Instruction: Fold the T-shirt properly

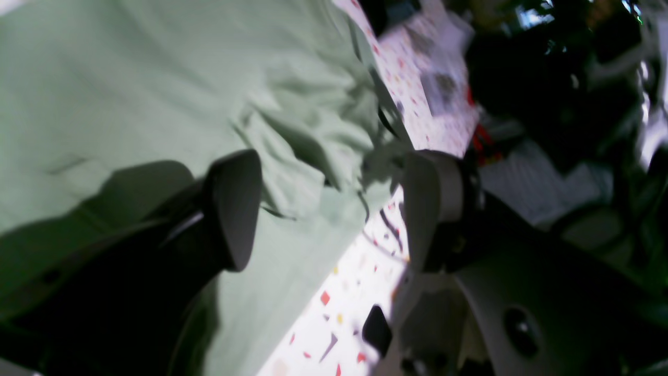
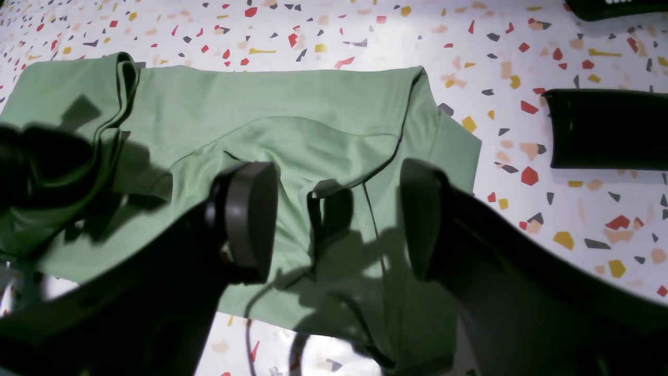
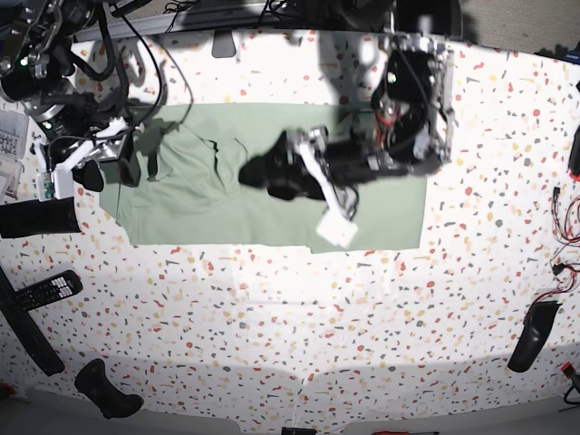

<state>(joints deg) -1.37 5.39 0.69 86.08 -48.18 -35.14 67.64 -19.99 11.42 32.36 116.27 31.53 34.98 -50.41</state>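
Left wrist view: the left gripper (image 1: pixel 329 209) has its jaws spread wide and empty above a bunched fold at the edge of the T-shirt (image 1: pixel 130 89); the cloth lies below and between them, the speckled table (image 1: pixel 339 303) just past it.

Right wrist view: the right gripper (image 2: pixel 339 219) is likewise wide open, gripping nothing, over the shirt's doubled end.

Base view: the T-shirt (image 3: pixel 399 213) lies toward the far edge of the table (image 3: pixel 299 326), long axis left to right. Each arm hovers over its own end; the left gripper (image 3: pixel 281 172) is nearer the middle.
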